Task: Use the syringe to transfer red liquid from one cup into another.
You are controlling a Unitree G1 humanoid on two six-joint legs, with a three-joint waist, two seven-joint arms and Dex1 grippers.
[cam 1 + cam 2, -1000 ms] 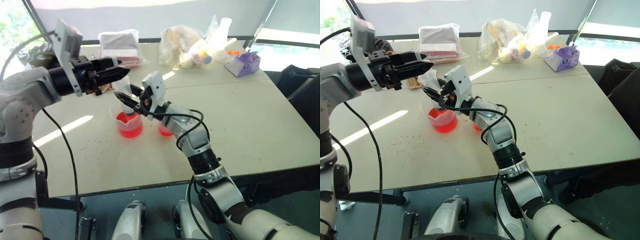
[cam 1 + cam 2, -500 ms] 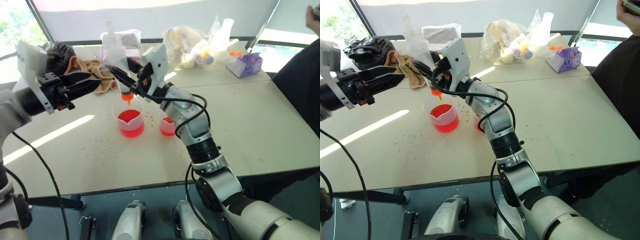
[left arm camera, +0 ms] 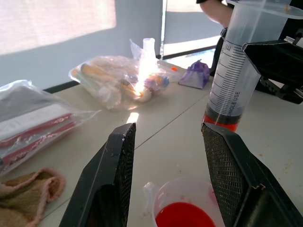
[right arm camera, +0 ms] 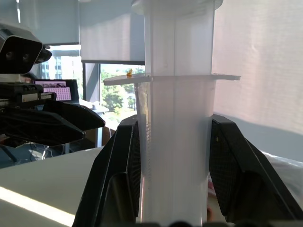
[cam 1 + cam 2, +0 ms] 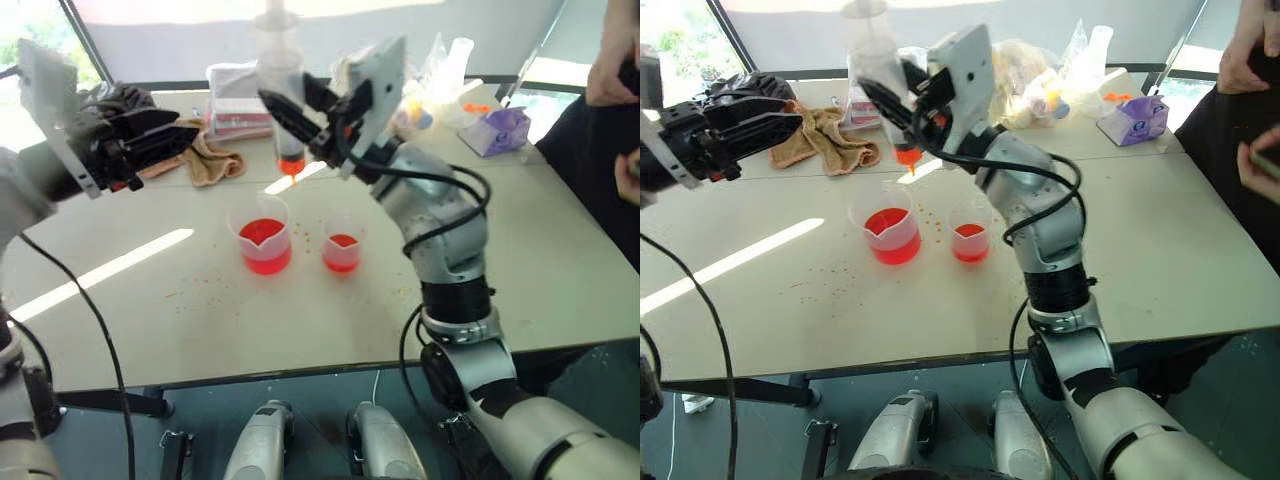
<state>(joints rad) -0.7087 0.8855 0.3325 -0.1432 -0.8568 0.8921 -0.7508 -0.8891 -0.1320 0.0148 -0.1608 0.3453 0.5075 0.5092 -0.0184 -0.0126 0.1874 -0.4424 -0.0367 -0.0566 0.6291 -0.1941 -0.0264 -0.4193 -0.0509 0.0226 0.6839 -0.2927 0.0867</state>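
Holding: right pincer point(image 5: 300, 112) clamps the syringe point(image 5: 283, 95) upright, tip down, keeping its red liquid point(image 3: 220, 122) in.
Position: raised between larger cup point(image 5: 264, 233) and smaller cup point(image 5: 342, 241) on bench point(image 5: 520, 250).
Left pincer point(image 5: 165, 135): part open, empty, aside.

You see bright red liquid point(image 5: 264, 236) in 2 clear cups, a clear syringe point(image 5: 283, 82) with black markings and orange tip, black tool fingers point(image 3: 232, 177), orange specks on the pale worktop point(image 5: 560, 240).
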